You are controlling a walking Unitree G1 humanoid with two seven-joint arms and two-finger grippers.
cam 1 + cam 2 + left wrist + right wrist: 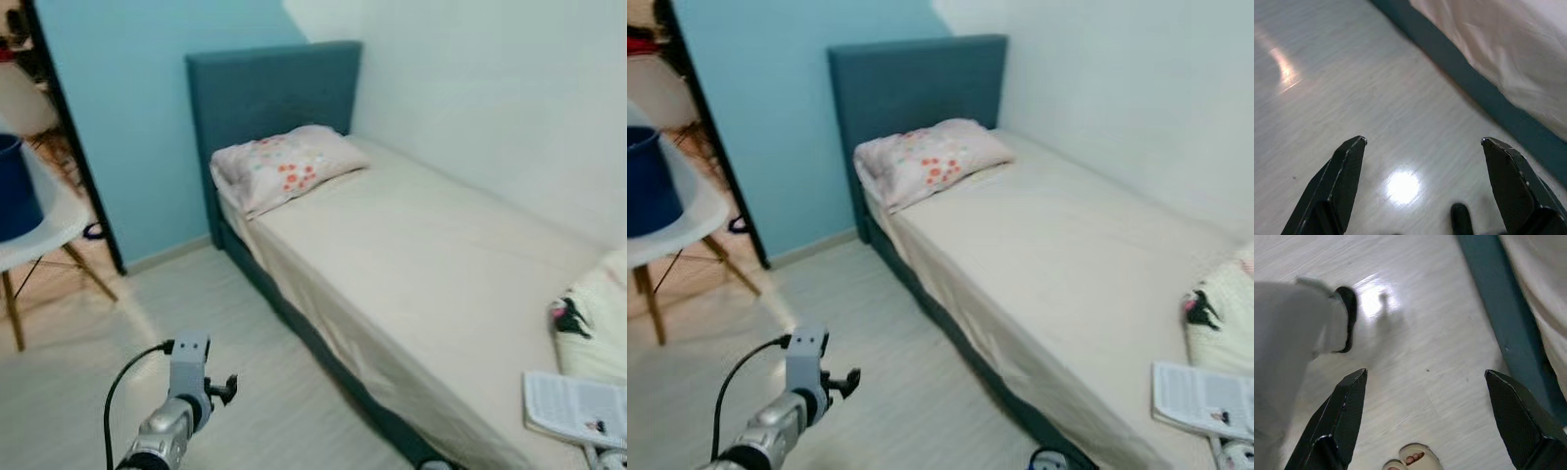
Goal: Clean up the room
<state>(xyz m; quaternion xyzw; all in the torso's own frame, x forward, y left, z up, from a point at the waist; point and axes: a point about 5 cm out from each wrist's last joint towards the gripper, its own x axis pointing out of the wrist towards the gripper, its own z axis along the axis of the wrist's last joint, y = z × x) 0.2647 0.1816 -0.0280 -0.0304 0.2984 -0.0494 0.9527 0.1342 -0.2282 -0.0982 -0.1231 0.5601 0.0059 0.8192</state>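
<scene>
Both grippers (1422,142) (1425,374) hang open above floor (1352,88) beside the bed (441,264).

one bed (421,264) with one teal headboard (269,93), one floral pillow (284,166), one open booklet (573,406), one cream blanket (593,318), one white chair (44,230) bearing one blue bucket (15,186), two pincers, left (1422,147) and right (1425,377), one sandalled foot (1410,460)

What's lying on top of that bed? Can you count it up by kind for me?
Pillow: 1
Open booklet or magazine: 1
Cream soft item with black markings: 1
Total: 3 on the bed
</scene>
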